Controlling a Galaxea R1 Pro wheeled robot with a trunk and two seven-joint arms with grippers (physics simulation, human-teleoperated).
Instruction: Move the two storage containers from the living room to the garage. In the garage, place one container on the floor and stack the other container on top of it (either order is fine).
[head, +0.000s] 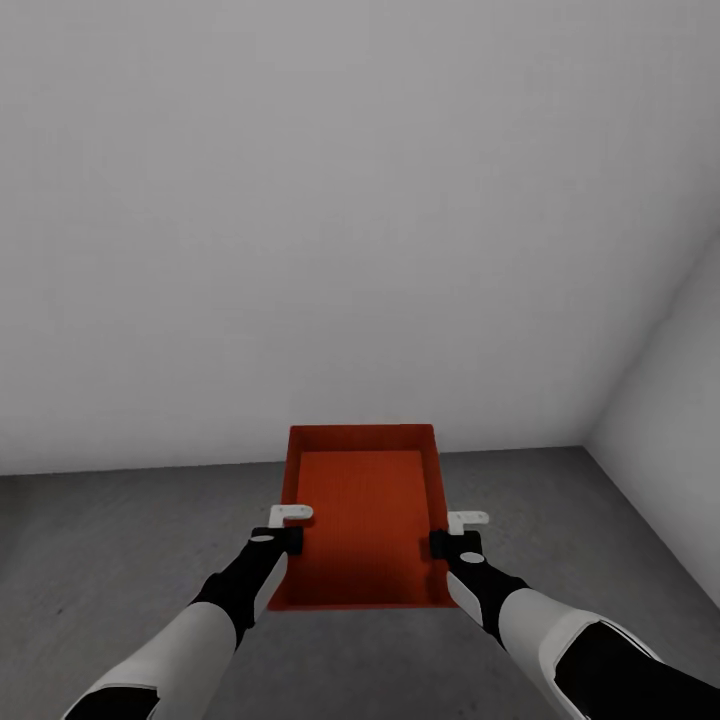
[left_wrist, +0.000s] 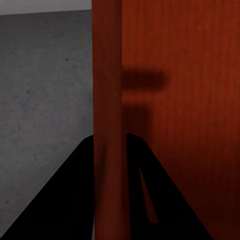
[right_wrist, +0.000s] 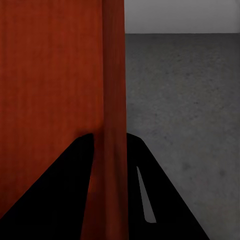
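Both grippers, left (head: 290, 520) and right (head: 455, 528), pinch opposite side walls of the orange box (head: 362, 520), holding it level above the grey concrete floor (head: 100, 540) near the pale wall (head: 300, 200), probably for setting down.

Two glossy white forearms, narrowing into matte black wrist sections. Left claw (head: 291, 527) and right claw (head: 455, 532): black blocks ending in black fingers (head: 294, 513). Seen close, black angular wedges.
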